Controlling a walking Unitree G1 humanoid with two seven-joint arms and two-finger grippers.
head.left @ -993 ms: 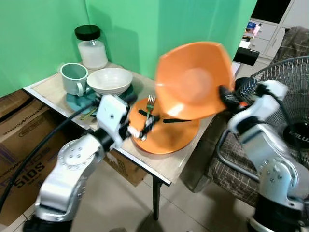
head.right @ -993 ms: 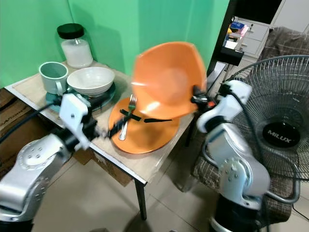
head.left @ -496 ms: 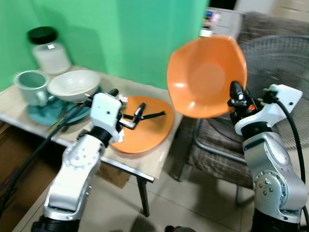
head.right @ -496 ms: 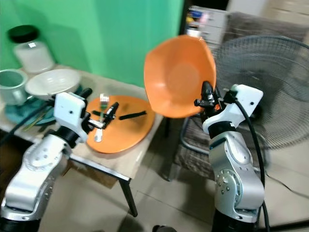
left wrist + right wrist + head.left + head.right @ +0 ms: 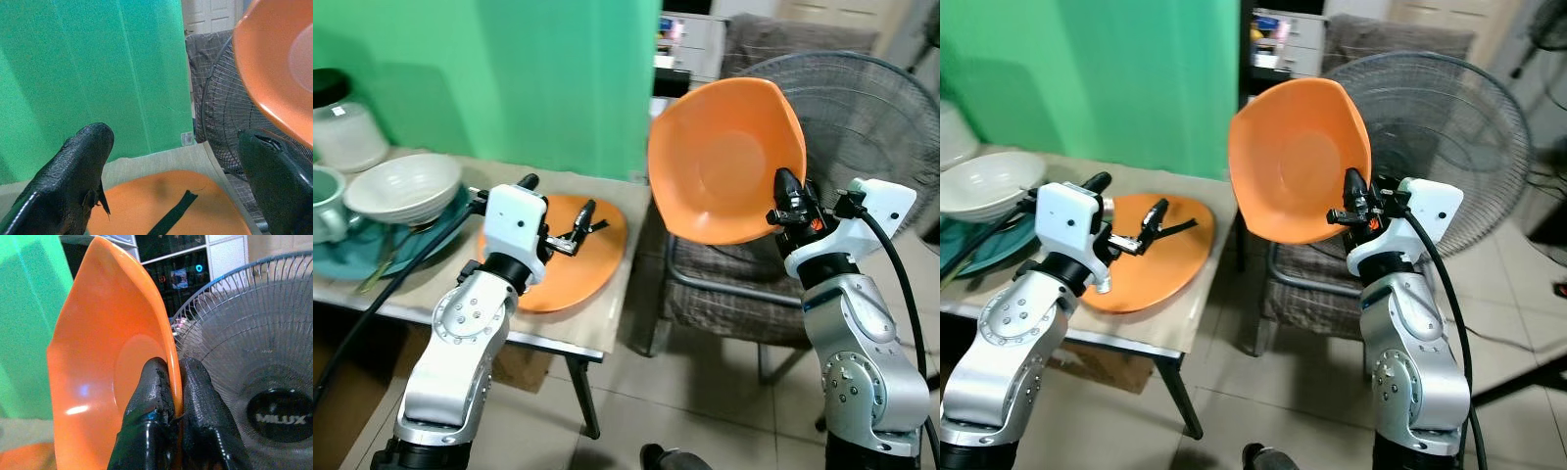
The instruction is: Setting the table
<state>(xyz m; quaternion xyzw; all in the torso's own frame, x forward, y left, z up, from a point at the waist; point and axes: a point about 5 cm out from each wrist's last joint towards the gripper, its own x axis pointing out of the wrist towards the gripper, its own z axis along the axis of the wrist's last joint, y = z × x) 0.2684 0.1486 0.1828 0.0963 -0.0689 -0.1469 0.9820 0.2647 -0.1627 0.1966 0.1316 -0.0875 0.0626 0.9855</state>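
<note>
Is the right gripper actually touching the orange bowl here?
Touching. The right wrist view shows the right gripper pinching the orange bowl by its rim.

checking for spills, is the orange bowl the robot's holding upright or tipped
Tipped: the orange bowl stands on edge, hollow facing the camera, rim pinched by the right tool.

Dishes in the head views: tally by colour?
Orange: 2, the bowl pinched by the right gripper and the plate on the table.
White: 1, a bowl.
Teal: 2, a mug and a plate under the white bowl.
Total: 5
</note>
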